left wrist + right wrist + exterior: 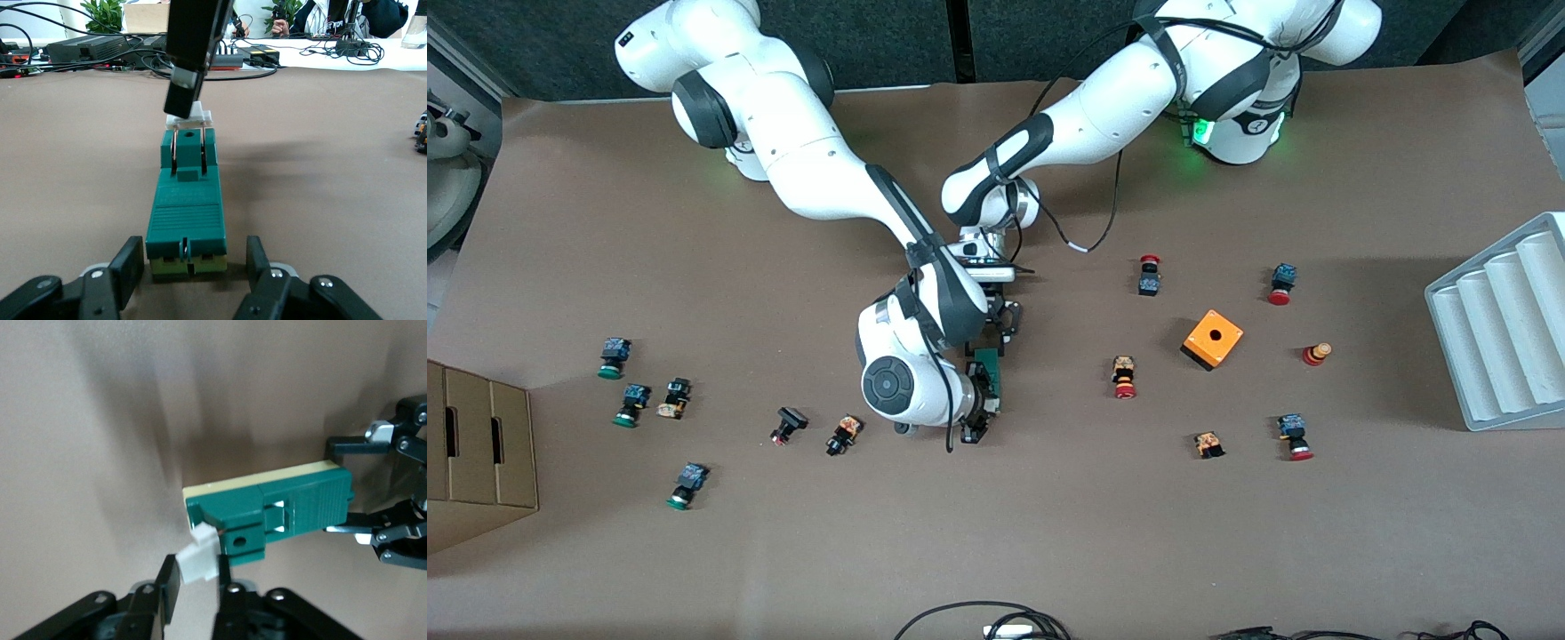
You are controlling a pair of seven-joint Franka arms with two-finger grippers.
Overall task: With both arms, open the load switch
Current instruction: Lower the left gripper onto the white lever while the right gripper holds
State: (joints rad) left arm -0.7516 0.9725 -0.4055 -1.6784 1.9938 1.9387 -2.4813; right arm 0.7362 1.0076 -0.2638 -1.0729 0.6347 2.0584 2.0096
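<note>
Brown-papered table, dark wall

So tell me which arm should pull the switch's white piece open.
Right. The right gripper already pinches the white piece of the load switch, while the left gripper sits open around the opposite end, near the table.

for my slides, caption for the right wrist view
Right gripper pinches the load switch's white tab while the left gripper sits open around its other end.

right end effector pinching load switch tab
</note>
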